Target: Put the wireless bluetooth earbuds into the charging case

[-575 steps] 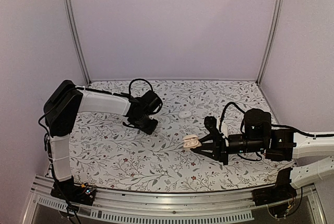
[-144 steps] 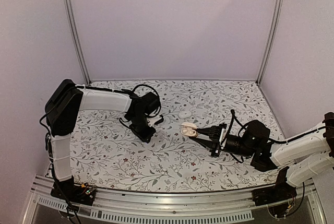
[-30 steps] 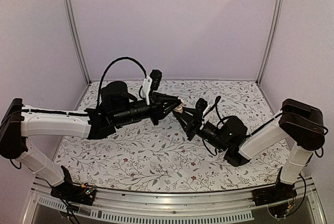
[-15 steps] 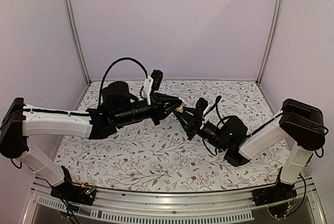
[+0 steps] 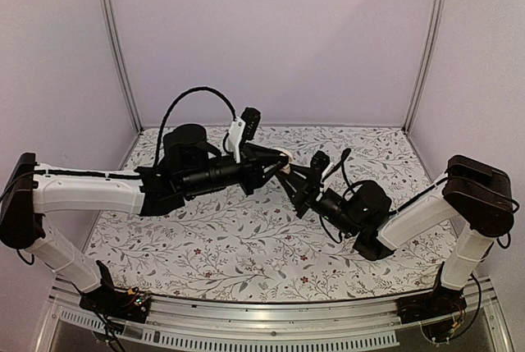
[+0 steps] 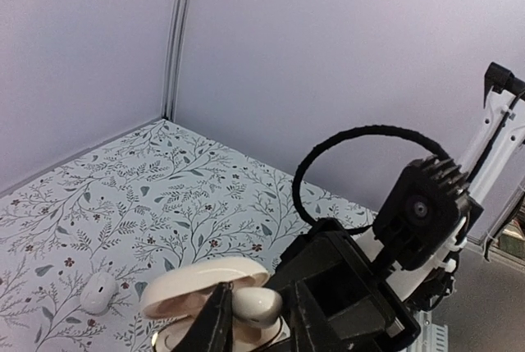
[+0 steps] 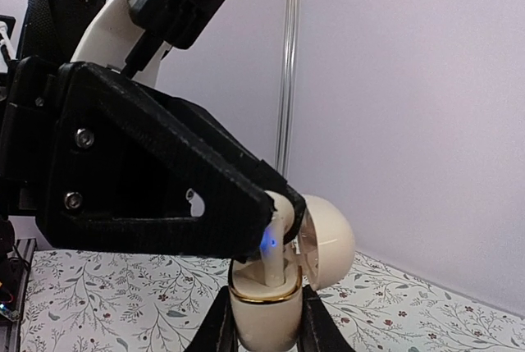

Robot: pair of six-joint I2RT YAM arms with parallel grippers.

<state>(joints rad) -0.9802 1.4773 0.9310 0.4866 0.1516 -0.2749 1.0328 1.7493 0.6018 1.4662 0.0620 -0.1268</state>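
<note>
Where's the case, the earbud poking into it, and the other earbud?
case (image 7: pixel 262 323), right wrist view, its lower half.
earbud poking in (image 7: pixel 276 266), right wrist view, its stem.
other earbud (image 6: pixel 98 292), not clearly seen in any view.

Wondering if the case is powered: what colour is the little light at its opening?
Blue light beside the earbud; clearest in the right wrist view.

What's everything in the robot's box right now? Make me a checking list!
Surface: flowery table, flat.
Job's things: charging case, lid open, held off the table; one earbud stem-down in it; second earbud not clearly seen.
Clutter: white oval thing on the table.
Grippers: right gripper shut on the case; left gripper flanks the inserted earbud, grip unclear.
Cables: black cable loops by right wrist.
Surroundings: plain lilac walls, metal posts.
</note>
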